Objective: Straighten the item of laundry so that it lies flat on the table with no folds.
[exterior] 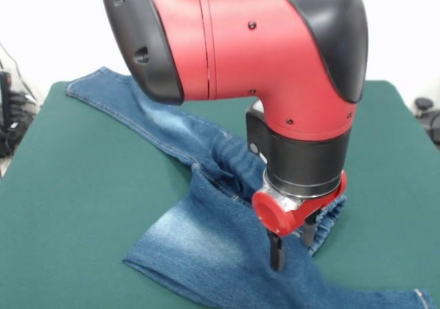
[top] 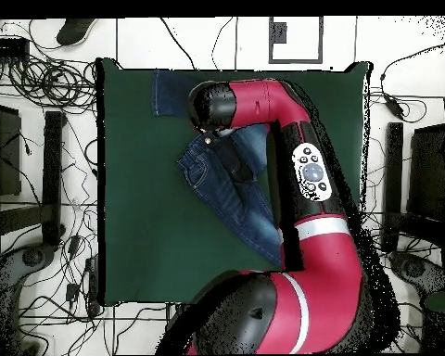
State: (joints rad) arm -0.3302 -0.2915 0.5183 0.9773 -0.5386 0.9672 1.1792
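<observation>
The item of laundry, a small pair of blue denim jeans [exterior: 206, 226], lies crumpled on the green table [exterior: 75, 199]. One leg runs to the far left corner. The other is folded across the near side and reaches the bottom right edge of the front view. The gathered waistband bunches beside the arm's wrist. My gripper [exterior: 291, 246] points straight down with its two dark fingers apart, tips on or just above the denim near the waistband. From overhead the jeans [top: 228, 190] lie on the table [top: 143, 232], partly under the red arm, which hides the gripper.
The arm's bulky red and black links [top: 305, 176] hang over the table's middle and right part in the overhead view. Cables and black equipment [top: 22, 176] crowd the floor on both sides of the table. One jeans leg end [top: 169, 94] lies near the table's edge.
</observation>
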